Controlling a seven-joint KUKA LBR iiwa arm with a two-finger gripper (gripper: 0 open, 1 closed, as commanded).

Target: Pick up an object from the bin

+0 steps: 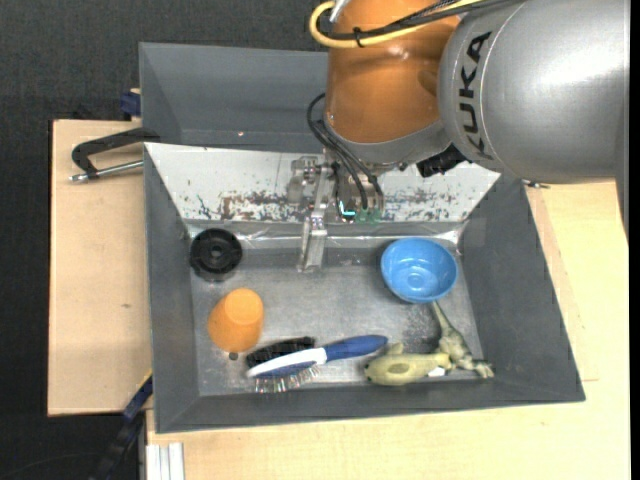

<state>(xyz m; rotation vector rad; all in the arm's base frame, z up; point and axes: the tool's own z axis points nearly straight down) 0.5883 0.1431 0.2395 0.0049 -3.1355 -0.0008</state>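
Observation:
My gripper (312, 253) hangs over the bare floor at the back middle of the bin, with nothing seen in it. A blue bowl (418, 269) sits to its right, a little apart. To its left lies a black round lid (215, 252). An orange cup (236, 319) stands nearer the front left.
Along the front wall lie a brush with a blue handle and a black and white head (300, 357) and an olive-yellow toy lizard (420, 360). The arm with its orange cover reaches in from the upper right, over the back wall.

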